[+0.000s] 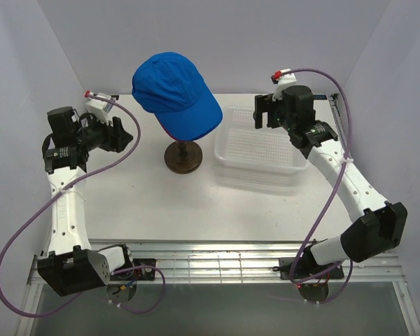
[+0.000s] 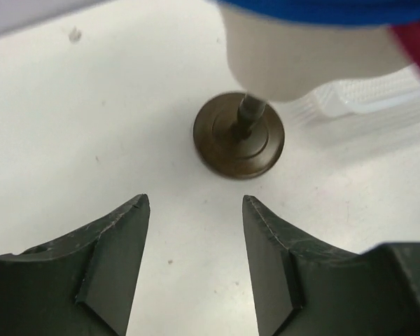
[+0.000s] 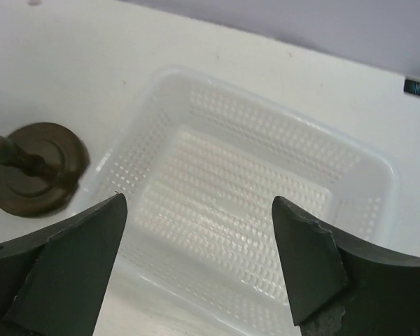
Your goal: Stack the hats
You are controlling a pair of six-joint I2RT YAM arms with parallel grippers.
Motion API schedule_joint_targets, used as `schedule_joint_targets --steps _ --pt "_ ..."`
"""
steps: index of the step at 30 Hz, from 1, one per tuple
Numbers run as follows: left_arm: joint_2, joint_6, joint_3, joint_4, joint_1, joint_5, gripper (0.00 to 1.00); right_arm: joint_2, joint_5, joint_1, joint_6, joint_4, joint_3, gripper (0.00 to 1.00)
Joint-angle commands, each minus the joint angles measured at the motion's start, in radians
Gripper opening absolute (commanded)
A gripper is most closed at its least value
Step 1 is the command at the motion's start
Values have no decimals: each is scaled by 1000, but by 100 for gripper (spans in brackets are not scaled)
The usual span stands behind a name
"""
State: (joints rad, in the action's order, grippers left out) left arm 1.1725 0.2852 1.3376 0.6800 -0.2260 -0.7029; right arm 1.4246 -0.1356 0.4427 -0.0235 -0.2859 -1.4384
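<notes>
A bright blue hat (image 1: 175,91) sits on top of the mannequin head, its brim pointing to the front right. A magenta hat shows as a thin edge (image 1: 165,130) under it, and as a red-pink patch (image 2: 416,42) in the left wrist view beside the blue hat's rim (image 2: 336,8). My left gripper (image 1: 117,133) hangs left of the stand, open and empty (image 2: 196,199). My right gripper (image 1: 262,112) hovers open and empty over the basket (image 3: 199,199). Neither gripper touches a hat.
The cream mannequin head (image 2: 301,63) stands on a dark round base (image 1: 184,157) (image 2: 239,134) (image 3: 35,168) at the table's middle. A white perforated basket (image 1: 259,157) (image 3: 266,168) sits just right of it, with nothing inside. White walls close in the back and sides.
</notes>
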Motion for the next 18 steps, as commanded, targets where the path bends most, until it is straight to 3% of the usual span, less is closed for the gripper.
schedule_joint_targets --steps 1,9,18 --pt "-27 22 -84 63 -3 120 67 -75 48 -116 -49 -27 87 89" --pt "-109 -24 -351 -37 -4 247 70 -136 172 -407 -208 -68 327 89" --pt "-197 -60 -540 -138 -12 298 72 -223 -53 -429 -325 -75 440 89"
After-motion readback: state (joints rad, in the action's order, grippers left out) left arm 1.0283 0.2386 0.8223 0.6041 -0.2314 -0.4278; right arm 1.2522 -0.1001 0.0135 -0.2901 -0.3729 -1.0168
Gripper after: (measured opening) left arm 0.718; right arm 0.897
